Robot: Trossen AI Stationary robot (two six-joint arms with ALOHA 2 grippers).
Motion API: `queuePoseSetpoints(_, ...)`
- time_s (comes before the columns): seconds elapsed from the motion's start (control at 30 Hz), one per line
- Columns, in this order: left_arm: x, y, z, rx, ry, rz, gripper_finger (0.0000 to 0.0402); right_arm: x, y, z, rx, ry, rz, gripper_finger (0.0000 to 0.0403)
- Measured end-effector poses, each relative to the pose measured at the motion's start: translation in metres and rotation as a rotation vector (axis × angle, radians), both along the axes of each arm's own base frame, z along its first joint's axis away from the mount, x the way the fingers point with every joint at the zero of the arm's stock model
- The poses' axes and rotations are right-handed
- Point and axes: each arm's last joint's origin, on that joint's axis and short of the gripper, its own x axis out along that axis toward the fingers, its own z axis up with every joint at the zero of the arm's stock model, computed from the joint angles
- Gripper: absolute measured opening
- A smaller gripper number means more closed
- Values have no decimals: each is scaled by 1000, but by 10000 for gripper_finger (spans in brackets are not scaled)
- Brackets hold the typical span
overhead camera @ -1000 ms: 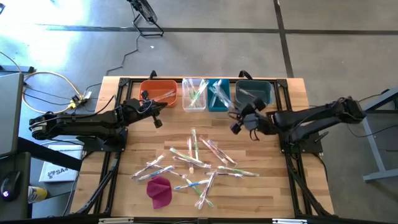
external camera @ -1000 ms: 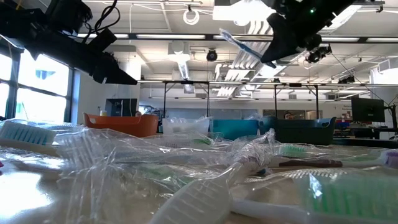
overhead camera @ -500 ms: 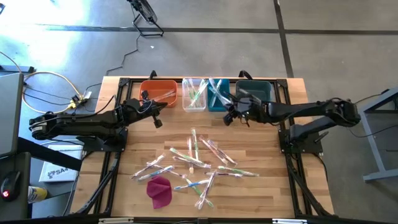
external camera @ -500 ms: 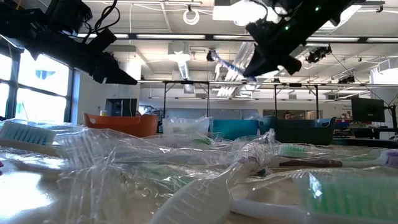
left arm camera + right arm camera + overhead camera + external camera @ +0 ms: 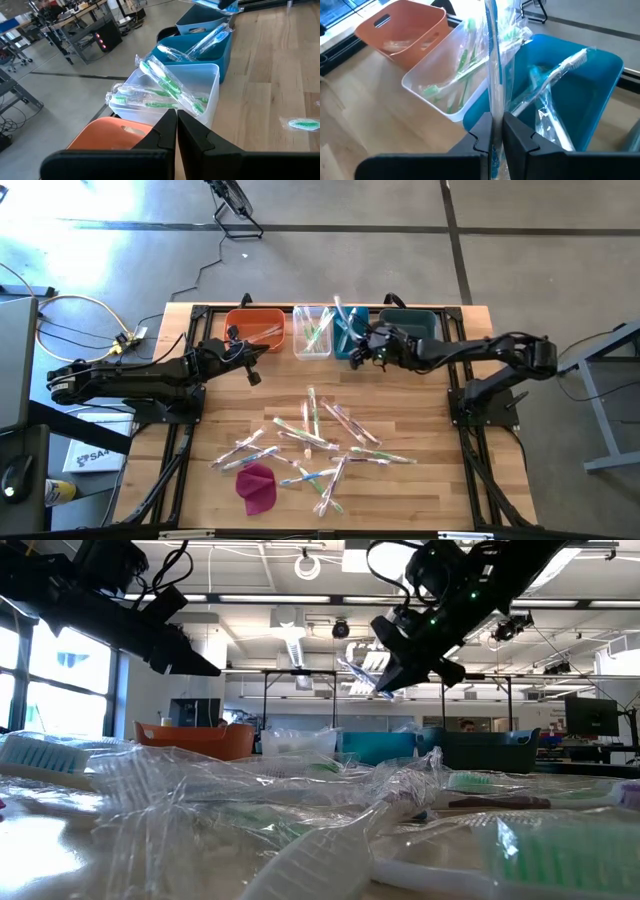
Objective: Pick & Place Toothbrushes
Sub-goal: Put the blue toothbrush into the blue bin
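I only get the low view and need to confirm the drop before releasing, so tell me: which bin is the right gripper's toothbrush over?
Observer: In the high view the right gripper is at the light blue bin, second from the right in the row; its wrist camera shows the held toothbrush just over that bin's rim beside the clear bin.
Operator: Anything already in that bin?
Observer: Yes, wrapped blue-handled toothbrushes lie inside it.
Operator: And the left arm?
Observer: The left gripper hangs shut and empty near the orange bin.
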Motion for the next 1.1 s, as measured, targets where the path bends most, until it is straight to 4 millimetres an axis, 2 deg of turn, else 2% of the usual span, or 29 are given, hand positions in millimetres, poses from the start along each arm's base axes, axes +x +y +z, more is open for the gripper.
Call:
queuePoseSetpoints(0.47,0,0,0,1,0,0,9,5,-2,-8,-3,10,-20,19)
queuePoseSetpoints(0.73,0,0,0,1,0,0,9,4,-1,-12,147,-16,64,19)
queuePoseSetpoints(1.1,0,0,0,1,0,-1,9,3,2,-14,250,-16,159,19)
